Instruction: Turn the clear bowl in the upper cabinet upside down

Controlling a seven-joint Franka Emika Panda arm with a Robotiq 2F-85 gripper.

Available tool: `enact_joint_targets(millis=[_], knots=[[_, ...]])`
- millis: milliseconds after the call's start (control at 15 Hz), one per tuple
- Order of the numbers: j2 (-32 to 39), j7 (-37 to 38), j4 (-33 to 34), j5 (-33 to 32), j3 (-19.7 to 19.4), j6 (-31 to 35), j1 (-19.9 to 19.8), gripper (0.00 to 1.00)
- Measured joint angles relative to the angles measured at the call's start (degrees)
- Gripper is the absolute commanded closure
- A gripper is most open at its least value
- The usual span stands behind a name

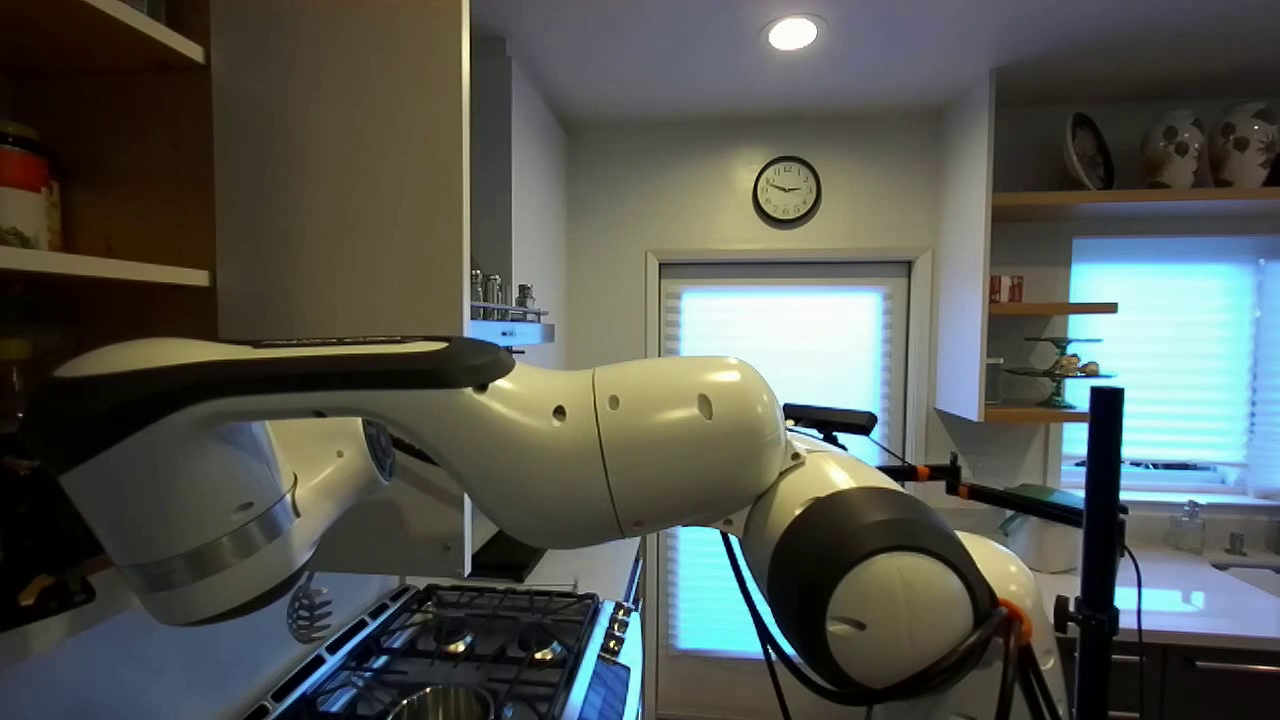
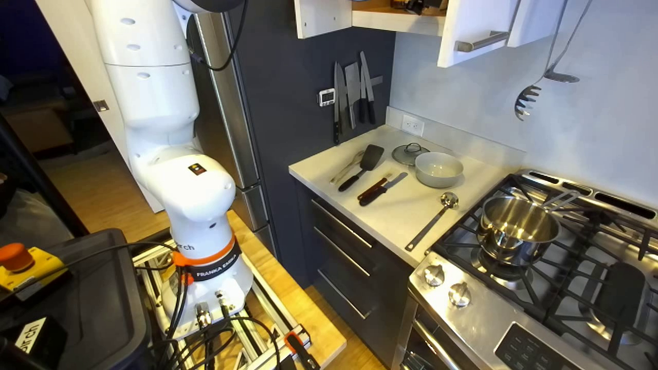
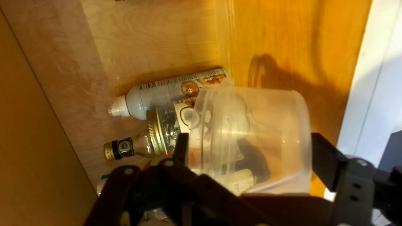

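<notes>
The clear bowl (image 3: 267,125) is a see-through plastic tub, large in the wrist view. Its rim faces left, the same way as the bottle caps behind it, and its base faces right. My gripper (image 3: 252,152) is opening around it, one finger at the rim and one at the base, set wide apart. I cannot tell whether the bowl touches the shelf. The upper cabinet has a brown wood interior (image 3: 282,69); its pale grey door (image 1: 340,170) and shelves (image 1: 110,265) show in an exterior view. The gripper and bowl do not show clearly in either exterior view.
Behind the bowl stand a white spray can (image 3: 176,91), a gold-lidded jar (image 3: 157,131) and a small black-capped bottle (image 3: 125,149). A wood panel (image 3: 28,141) borders the left. The shelf's white front edge (image 3: 367,88) is at right. A stove (image 1: 480,640) lies below.
</notes>
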Motion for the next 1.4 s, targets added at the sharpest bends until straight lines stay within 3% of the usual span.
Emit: enact_joint_targets(millis=[533, 1133, 1400], knots=[[-0.02, 0.34, -1.09, -1.66, -0.44, 0.0, -0.24, 0.0], [-0.61, 10.62, -5.96, -15.89, -3.13, -0.02, -0.24, 0.0], [-1.12, 12.37, -5.48, -16.98, -3.11, -0.02, -0.11, 0.0]])
